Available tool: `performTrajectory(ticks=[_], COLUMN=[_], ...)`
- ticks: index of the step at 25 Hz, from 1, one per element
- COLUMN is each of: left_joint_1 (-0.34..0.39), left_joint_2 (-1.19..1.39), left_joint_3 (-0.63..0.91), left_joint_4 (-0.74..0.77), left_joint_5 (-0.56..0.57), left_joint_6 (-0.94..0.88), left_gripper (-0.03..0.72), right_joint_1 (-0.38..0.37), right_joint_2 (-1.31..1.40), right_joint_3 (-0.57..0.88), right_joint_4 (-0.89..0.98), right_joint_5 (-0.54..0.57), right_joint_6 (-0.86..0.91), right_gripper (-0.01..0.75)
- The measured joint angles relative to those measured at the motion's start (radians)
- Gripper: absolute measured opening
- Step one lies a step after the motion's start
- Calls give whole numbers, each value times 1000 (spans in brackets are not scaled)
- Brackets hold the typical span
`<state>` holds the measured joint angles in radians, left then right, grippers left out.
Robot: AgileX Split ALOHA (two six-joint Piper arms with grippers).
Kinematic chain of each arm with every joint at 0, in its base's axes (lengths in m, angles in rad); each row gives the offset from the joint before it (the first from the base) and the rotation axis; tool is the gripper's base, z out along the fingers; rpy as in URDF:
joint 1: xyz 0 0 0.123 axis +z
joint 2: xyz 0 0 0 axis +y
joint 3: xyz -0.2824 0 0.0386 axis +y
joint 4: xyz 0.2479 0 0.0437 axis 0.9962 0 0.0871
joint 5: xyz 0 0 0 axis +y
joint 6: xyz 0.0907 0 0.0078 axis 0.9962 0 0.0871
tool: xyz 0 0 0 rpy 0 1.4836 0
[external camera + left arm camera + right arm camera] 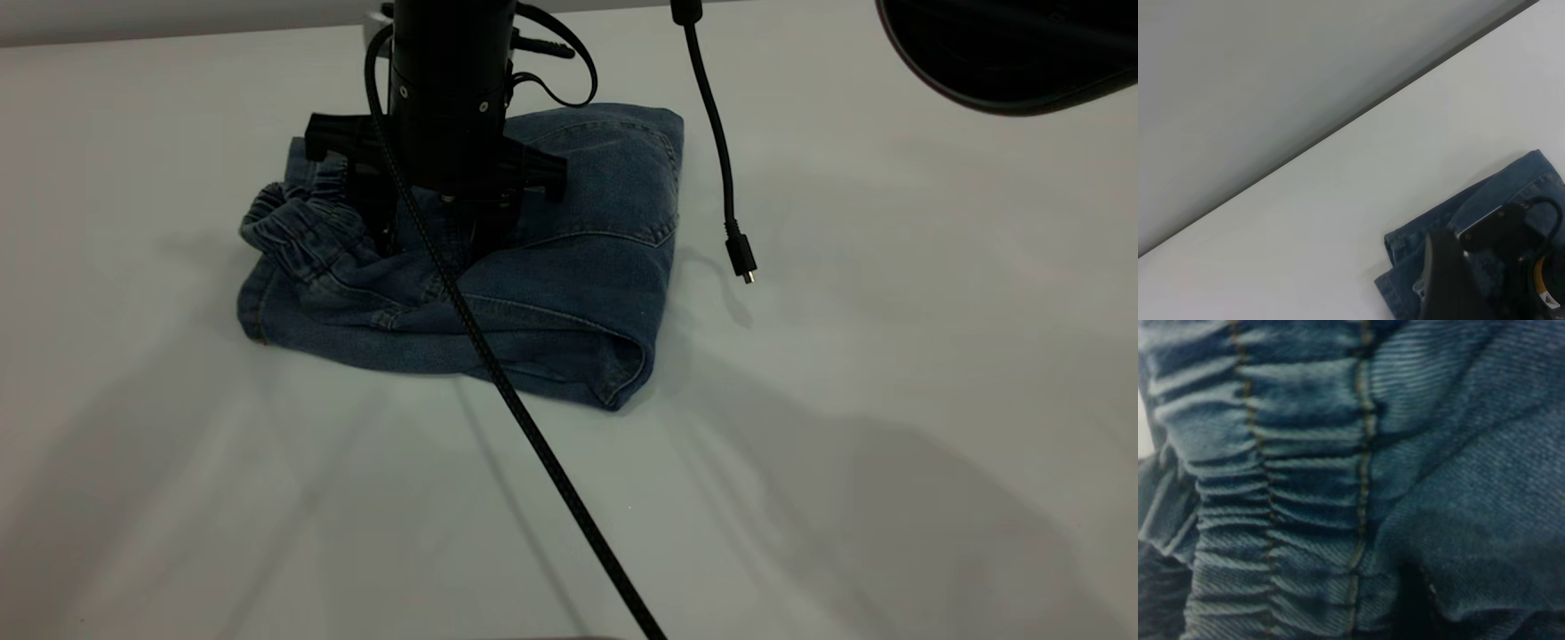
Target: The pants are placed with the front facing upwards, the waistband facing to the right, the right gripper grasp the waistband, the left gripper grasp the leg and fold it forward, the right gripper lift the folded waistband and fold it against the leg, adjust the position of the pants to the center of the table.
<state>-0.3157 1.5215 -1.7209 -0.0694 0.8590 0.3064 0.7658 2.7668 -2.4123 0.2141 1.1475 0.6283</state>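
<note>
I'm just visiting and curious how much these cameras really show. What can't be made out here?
- Exterior view: the right end effector and its arm hide the middle of the pants and part of the waistband.
- Exterior view: a dark shape at the top right is cut off by the edge, so it can't be identified.
- Right wrist view: close-up denim fills it, hiding the table.
- Left end effector: only a blurred fingertip shows, in the left wrist view.

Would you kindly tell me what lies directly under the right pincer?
The right pincer presses down on the folded pants, beside the ruched waistband. Its fingertips sink into denim, hiding their spread.
</note>
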Motion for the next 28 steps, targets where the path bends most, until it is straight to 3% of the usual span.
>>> performTrajectory(ticks=[9, 17, 28], left_joint_1=[0, 0, 0], left_joint_2=[0, 0, -38], left_joint_3=[0, 0, 0], left_joint_4=[40, 110, 114], left_joint_5=[-2, -24, -106], left_joint_6=[1, -1, -17], left_gripper=[357, 357, 357], right_joint_1=[2, 5, 3], right_joint_2=[-6, -41, -229], right_joint_3=[1, 12, 19], right_joint_4=[-36, -214, -81], right_joint_5=[15, 67, 89], right_joint_6=[-163, -269, -318], right_gripper=[439, 439, 439])
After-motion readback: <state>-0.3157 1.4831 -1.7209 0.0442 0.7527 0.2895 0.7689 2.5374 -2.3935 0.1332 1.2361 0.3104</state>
